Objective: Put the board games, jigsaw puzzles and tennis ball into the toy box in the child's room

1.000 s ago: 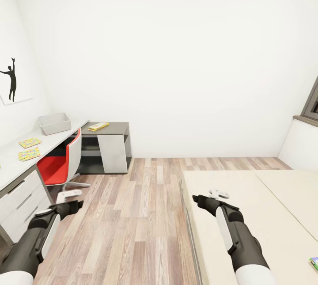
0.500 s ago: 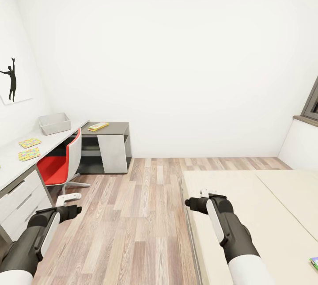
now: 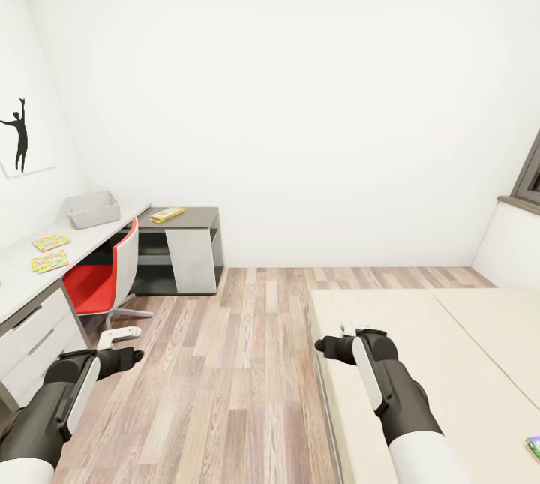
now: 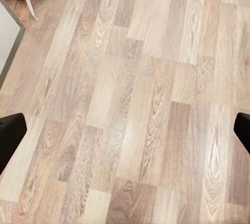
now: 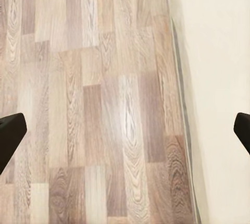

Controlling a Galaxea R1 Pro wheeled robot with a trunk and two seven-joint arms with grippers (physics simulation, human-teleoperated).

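Right tool [image 3: 346, 331] edged left above plank floor [image 3: 225, 364].

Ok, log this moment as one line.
left pincer: open, empty | right pincer: open, empty | toy box: on table | jigsaw puzzles: on table

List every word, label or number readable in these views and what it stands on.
None can be read.
Board game on the table's dark wing: print too small.
Board game at the bed's corner: cut off, illegible.
Wall picture: a silhouette, no text.

board game [image 3: 534, 446] cut by frame edge, print unreadable
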